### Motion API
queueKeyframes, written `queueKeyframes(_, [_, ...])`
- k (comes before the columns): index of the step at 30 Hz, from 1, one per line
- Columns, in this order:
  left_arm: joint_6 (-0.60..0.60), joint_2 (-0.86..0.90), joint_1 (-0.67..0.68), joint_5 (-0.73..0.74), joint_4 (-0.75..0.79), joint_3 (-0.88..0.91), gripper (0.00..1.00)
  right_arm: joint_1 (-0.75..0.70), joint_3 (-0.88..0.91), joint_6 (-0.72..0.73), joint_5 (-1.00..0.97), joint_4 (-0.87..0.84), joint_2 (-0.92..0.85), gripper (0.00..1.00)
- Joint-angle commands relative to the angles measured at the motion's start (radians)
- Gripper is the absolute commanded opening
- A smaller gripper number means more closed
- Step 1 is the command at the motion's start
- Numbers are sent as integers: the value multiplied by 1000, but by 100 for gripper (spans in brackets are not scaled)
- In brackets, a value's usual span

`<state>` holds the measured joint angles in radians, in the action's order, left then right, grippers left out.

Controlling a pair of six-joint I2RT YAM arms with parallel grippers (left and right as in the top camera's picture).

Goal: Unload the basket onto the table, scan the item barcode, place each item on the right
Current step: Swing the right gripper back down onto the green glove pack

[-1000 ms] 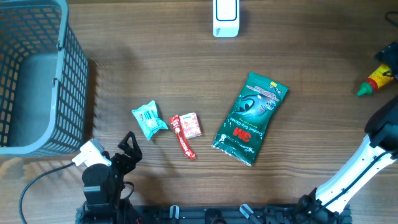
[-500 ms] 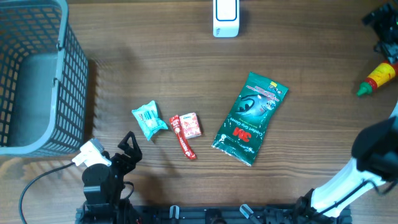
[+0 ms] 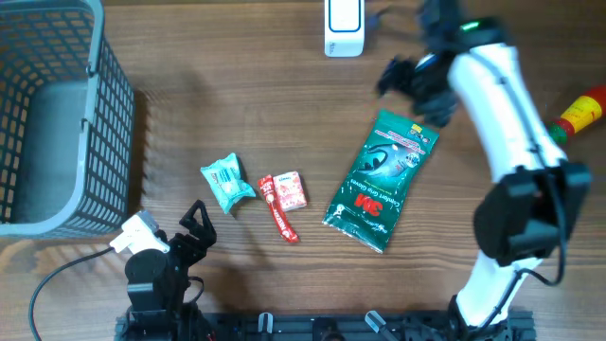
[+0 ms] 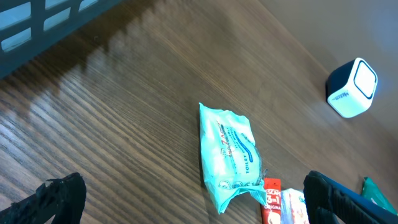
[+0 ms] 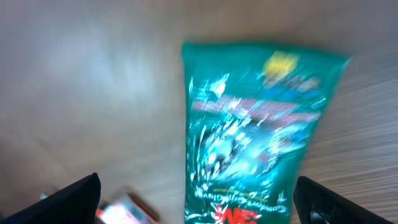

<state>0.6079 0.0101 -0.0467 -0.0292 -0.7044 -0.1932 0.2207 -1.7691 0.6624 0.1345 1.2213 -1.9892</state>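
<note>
A green 3M packet [image 3: 382, 180] lies flat on the wooden table, right of centre. My right gripper [image 3: 414, 87] hovers open above its upper end; in the right wrist view the blurred green packet [image 5: 255, 137] lies below, between the wide-apart fingers of the right gripper [image 5: 199, 202], untouched. The white barcode scanner [image 3: 343, 26] stands at the table's back edge. My left gripper [image 3: 196, 227] rests open near the front left, empty. In the left wrist view a teal packet [image 4: 227, 149] lies ahead of the left gripper [image 4: 196, 202], with the scanner [image 4: 353, 87] far behind it.
The teal packet [image 3: 227, 183], a red sachet [image 3: 279, 213] and a small pink box [image 3: 291, 189] lie left of the green packet. A grey mesh basket [image 3: 104, 123] fills the left side. A red and yellow bottle [image 3: 579, 112] lies at the right edge.
My right arm has swung in from the far right edge to above the green packet's upper end, still moving. The left arm and all the items have stayed put.
</note>
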Motion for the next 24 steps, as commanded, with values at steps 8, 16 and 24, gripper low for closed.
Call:
queueKeyframes(8, [6,-1,6,-13,-1,10,100,153,347,160,-85,-128,-19,100])
queueKeyframes(16, [6,-1,6,-13,-1,10,100,153,512,115,-78,-357,-19,100])
queueKeyframes(24, [6,-1,6,-13,-1,10,100,153,535,5,-74,-391,-87,98])
